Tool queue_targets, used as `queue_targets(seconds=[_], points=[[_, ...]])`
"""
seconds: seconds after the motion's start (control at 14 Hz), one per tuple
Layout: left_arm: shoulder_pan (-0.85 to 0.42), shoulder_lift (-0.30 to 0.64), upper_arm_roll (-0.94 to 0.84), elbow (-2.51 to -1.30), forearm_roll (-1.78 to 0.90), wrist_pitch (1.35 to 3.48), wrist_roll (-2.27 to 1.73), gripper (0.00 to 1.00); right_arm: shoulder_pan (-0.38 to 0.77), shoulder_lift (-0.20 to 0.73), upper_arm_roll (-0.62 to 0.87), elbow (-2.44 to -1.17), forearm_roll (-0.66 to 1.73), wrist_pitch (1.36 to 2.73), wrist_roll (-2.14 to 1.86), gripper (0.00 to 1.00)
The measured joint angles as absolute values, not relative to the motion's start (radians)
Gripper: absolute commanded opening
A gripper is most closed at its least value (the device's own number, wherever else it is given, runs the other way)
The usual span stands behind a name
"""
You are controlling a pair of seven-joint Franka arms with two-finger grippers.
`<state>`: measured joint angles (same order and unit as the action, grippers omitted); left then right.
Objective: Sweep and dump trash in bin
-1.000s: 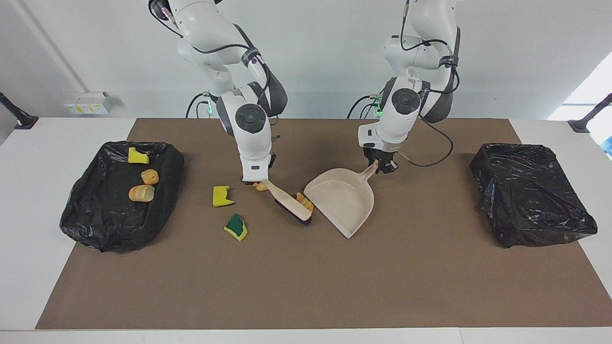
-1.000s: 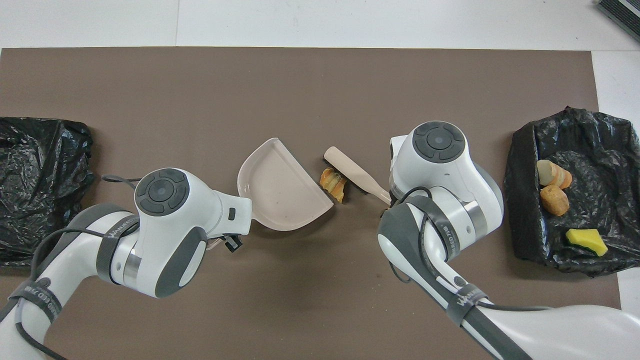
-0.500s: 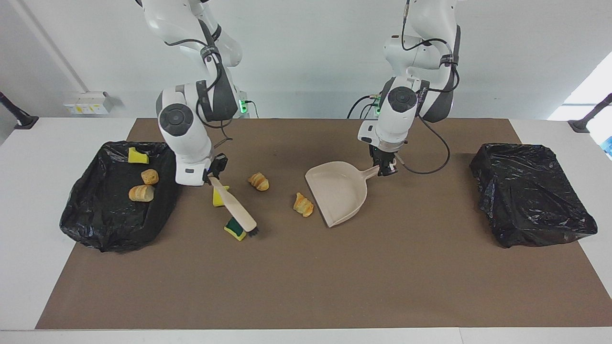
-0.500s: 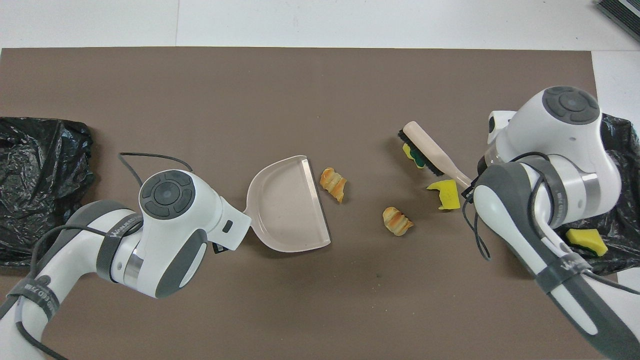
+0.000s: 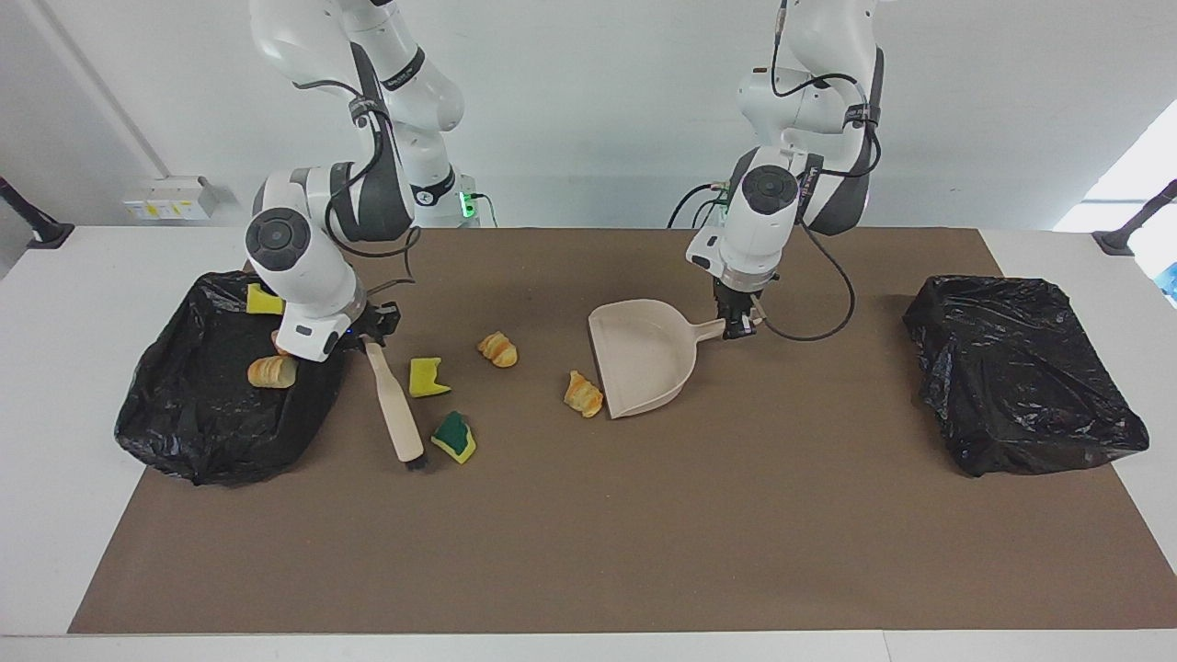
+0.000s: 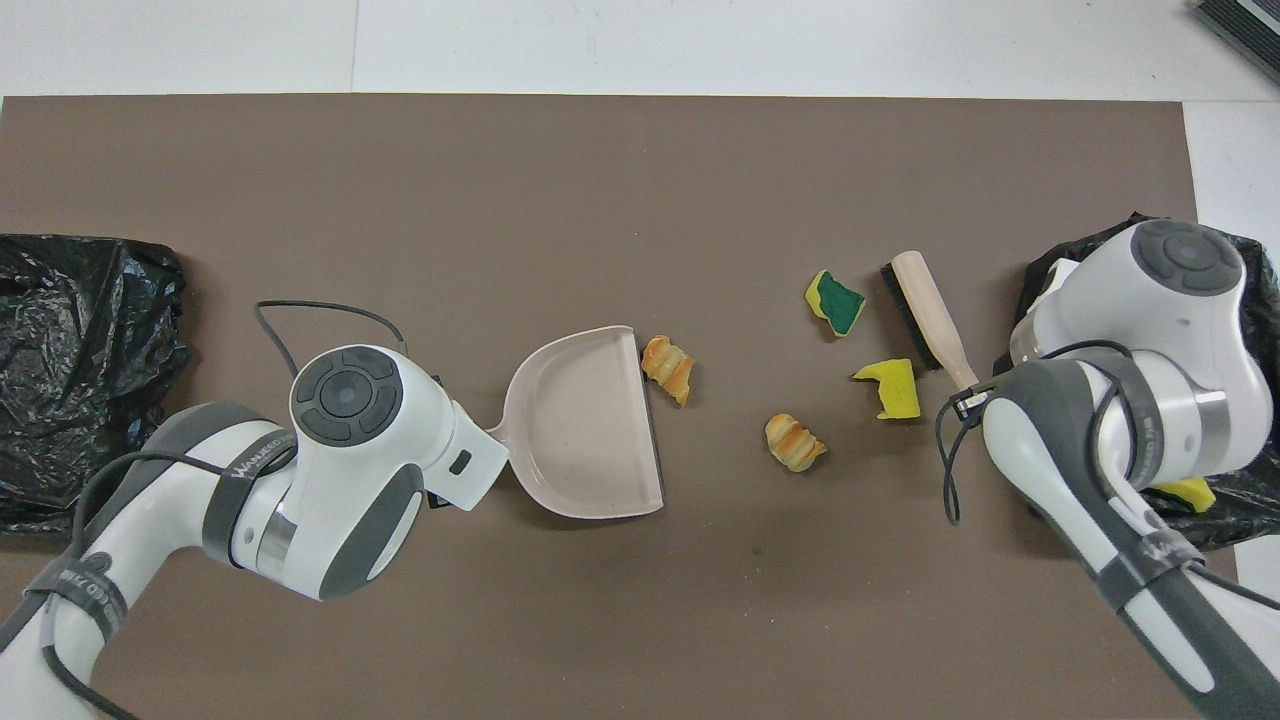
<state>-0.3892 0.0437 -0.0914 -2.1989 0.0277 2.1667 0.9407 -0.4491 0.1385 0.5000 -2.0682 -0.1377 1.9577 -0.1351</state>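
Landmark: dustpan (image 5: 644, 363). My left gripper (image 5: 736, 324) is clamped on its handle, pan flat on the mat, mouth turned toward the right arm's end.

My right gripper (image 5: 365, 333) is closed on the brush (image 5: 394, 405) handle; the brush's long axis runs away from the robots, bristles down at its tip.

Trash on the mat, all on the mouth side of the dustpan:
- croissant piece (image 5: 583, 393), touching the lip
- second croissant piece (image 5: 497, 349), well apart
- yellow sponge chunk (image 5: 427, 377) and green-topped sponge chunk (image 5: 454, 437), just beside the brush

Judgement: the brush is nearest the sponges, which lie between it and the pan, so the stroke runs toward the pan; nothing blocks it.

Three pieces already lie in the bin (image 5: 184, 432) beside my right gripper.
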Motion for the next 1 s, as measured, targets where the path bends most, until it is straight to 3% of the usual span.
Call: queue_targets(seconds=[0.21, 1.0], points=[[-0.389, 0.044, -0.091, -2.199, 0.028, 2.168, 0.941, 0.0, -0.43, 0.081, 0.512, -2.174, -0.124, 2.032, 0.016, 0.0], [-0.389, 0.045, -0.091, -2.2, 0.028, 2.168, 0.941, 0.0, -0.168, 0.101, 0.516, -2.17, -0.024, 2.095, 0.068, 0.0]])
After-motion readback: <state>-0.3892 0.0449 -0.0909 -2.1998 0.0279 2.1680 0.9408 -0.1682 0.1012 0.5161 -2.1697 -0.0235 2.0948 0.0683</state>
